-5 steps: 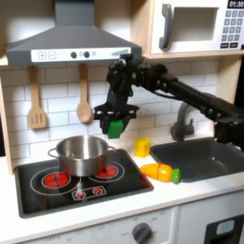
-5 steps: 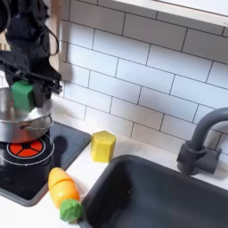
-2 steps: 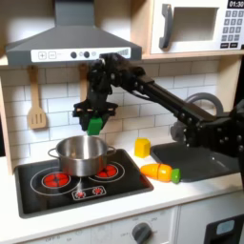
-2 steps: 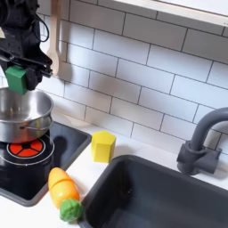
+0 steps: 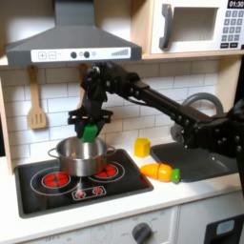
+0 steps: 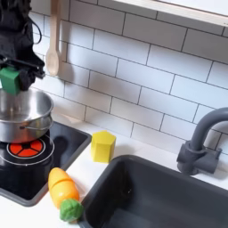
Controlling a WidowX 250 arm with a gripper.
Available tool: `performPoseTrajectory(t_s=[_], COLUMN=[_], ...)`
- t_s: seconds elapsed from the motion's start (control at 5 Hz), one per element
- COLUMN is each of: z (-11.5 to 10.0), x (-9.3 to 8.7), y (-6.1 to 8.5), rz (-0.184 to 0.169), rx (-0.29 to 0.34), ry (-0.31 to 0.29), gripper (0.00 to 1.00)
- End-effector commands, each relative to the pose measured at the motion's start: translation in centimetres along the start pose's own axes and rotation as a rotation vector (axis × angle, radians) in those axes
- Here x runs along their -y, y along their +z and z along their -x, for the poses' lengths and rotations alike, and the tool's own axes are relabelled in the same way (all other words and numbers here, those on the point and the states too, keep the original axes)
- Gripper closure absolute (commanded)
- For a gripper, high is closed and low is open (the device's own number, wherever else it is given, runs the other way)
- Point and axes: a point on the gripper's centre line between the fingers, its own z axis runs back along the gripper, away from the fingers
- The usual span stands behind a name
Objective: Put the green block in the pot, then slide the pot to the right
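Green block [image 5: 89, 132] clenched between the fingers [image 5: 80, 121] (just above the pot [image 5: 81, 152]).

First exterior view frontal and wide, second exterior view closer, angled across stove [image 6: 36, 156] and sink [image 5: 195, 157]

A black robot arm [image 5: 162, 100] built from long, blocky segments joined by chunky rounded joints, all matte black. Its gripper [image 5: 89, 129] is also black, with a boxy wrist and short dark fingers [image 6: 27, 78].
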Motion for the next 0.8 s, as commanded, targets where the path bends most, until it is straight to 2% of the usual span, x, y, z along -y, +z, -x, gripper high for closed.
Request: performPoseTrajectory(t_s=[0.0, 0.2, 0.4, 0.6], z=[-0.14, -0.18, 0.1, 0.42], x=[-0.03, -0.67, -0.59, -0.4], y=[-1.37, -1.18, -1.13, -0.93], rz=[0.013, 0.004, 0.009, 0.022], rx=[0.018, 0.027, 0.012, 0.002], ry=[-0.007, 0.011, -0.005, -0.015], gripper=[1.0, 1.0, 0.0, 0.0])
